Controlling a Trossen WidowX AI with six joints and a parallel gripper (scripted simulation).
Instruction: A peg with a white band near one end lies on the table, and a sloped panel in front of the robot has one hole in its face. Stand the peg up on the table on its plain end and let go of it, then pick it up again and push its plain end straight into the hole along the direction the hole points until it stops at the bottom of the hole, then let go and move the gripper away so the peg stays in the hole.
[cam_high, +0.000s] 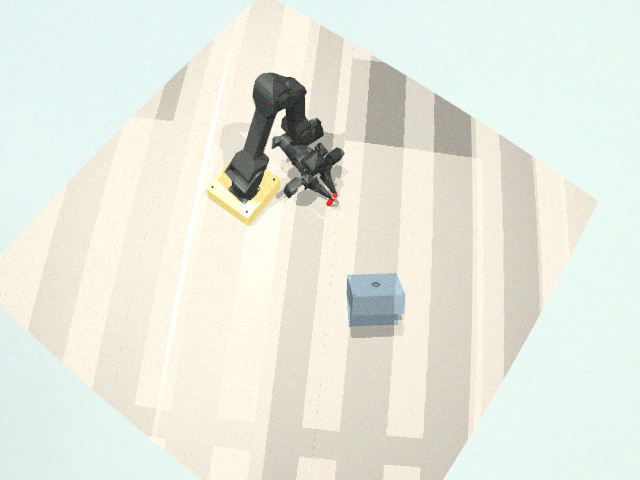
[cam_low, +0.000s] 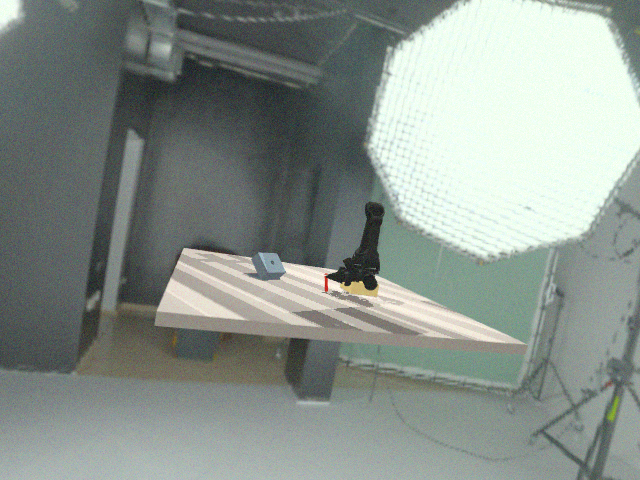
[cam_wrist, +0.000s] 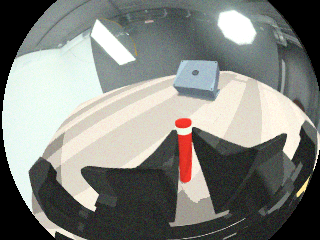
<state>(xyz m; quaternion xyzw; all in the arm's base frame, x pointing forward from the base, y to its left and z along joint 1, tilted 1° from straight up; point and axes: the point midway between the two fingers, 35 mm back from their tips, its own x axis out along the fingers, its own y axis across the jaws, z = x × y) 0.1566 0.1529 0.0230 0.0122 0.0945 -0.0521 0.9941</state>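
The red peg (cam_high: 329, 202) (cam_low: 326, 284) (cam_wrist: 185, 157) stands about upright, its white band near the top and its plain end down. My gripper (cam_high: 333, 196) (cam_low: 328, 276) (cam_wrist: 184, 133) is shut on it near the banded end. The plain end is at or just above the table (cam_high: 289, 361) (cam_low: 232, 307); whether it touches cannot be told. The blue sloped panel (cam_high: 361, 286) (cam_low: 263, 262) (cam_wrist: 205, 83) stands apart from the peg, its face tilted up. Its one hole (cam_high: 375, 284) (cam_low: 272, 262) (cam_wrist: 195, 72) shows dark and empty.
The arm's yellow base block (cam_high: 249, 214) (cam_low: 361, 290) stands behind the gripper, on the side away from the panel. Striped light and dark patches and the arm's shadow cover the table top. The table's edges lie well beyond the panel and the arm.
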